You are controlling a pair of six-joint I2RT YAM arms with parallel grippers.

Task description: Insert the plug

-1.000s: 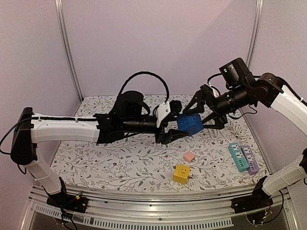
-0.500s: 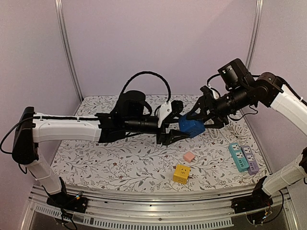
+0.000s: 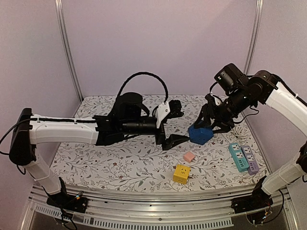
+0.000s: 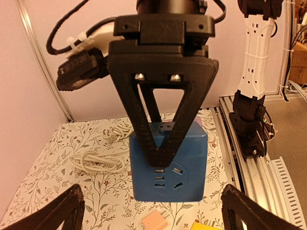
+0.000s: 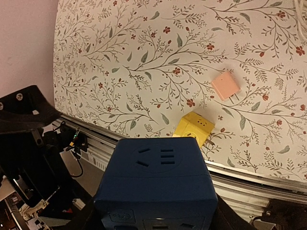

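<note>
My right gripper (image 3: 211, 125) is shut on a blue cube socket (image 3: 200, 134) and holds it above the table's right middle. In the left wrist view one black right finger (image 4: 160, 124) crosses the blue cube socket (image 4: 168, 167), whose outlet face looks toward my left gripper. My left gripper (image 3: 180, 123) stands open just left of the cube, apart from it, its fingertips (image 4: 62, 213) spread wide. A small pink plug (image 3: 189, 156) lies on the table below the cube, prongs visible in the left wrist view as the pink plug (image 4: 156, 221). In the right wrist view the blue cube (image 5: 158, 187) fills the bottom.
A yellow cube adapter (image 3: 181, 173) with prongs lies near the front edge. Teal (image 3: 236, 156) and purple (image 3: 250, 159) power strips lie at the right. A coiled white cable (image 4: 96, 160) rests at the back. A metal rail (image 3: 144, 196) runs along the front.
My right gripper closed on the blue cube and my left gripper opened and let go of it. The right arm carried the cube right and downward, away from the left fingers.
</note>
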